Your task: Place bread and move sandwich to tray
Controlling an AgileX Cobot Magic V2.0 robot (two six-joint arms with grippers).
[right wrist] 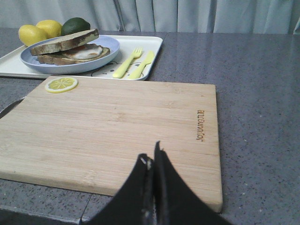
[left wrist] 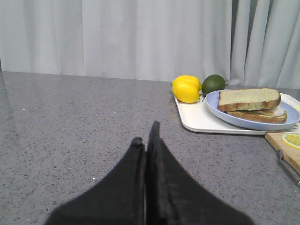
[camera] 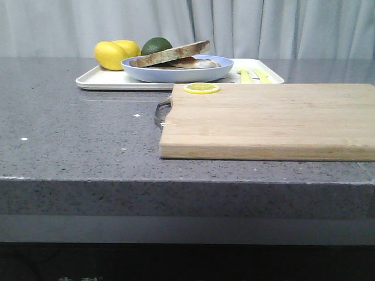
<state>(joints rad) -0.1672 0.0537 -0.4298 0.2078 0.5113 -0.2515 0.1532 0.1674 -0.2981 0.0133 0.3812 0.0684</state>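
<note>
Front view low at counter edge, 2 wrist views nearer, all sharing tray (camera: pixel 105 79).

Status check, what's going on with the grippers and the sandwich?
Left gripper shut, empty; right gripper shut, empty, over the cutting board. Sandwich on plate, plate on tray. Nothing in the way.

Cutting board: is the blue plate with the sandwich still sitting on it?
No, the blue plate sits on the tray; the cutting board carries only a lemon slice.
</note>
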